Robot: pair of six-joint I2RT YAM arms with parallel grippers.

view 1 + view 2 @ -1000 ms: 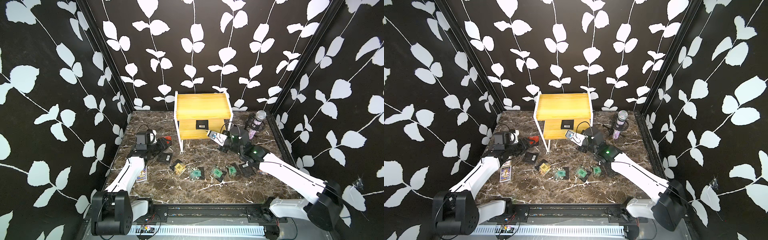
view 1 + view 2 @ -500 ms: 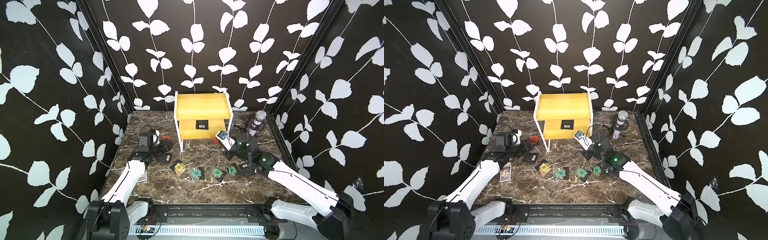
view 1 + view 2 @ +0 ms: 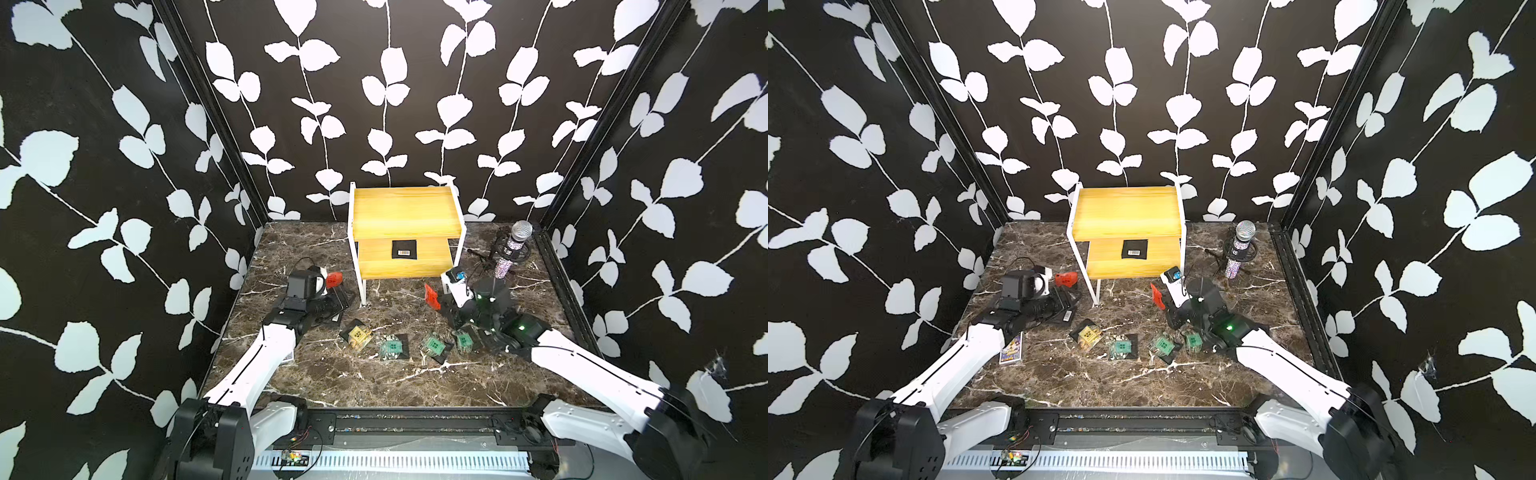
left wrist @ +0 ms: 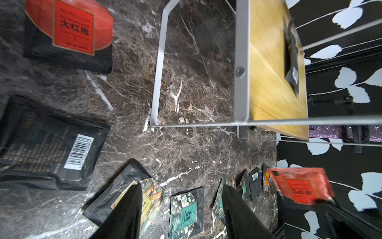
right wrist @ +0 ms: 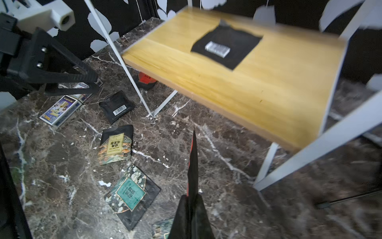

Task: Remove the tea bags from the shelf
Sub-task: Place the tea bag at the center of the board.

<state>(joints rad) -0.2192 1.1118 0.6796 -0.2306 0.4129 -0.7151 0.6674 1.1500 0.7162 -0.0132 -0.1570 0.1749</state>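
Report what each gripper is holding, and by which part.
The right gripper pinches a red-labelled tea bag by one edge, and the rest of the bag sticks out past its jaws. The left gripper is open and holds nothing.

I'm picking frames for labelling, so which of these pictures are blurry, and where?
Right wrist view: the shelf and the barcode tea bag on it are motion-smeared, while the green tea bag on the table stays crisp. Left wrist view: mostly sharp; only the lifted red tea bag is blurred. Both top views: sharp and evenly lit.

Wooden shelf [image 3: 405, 212]; glossy marble table [image 3: 374, 374].
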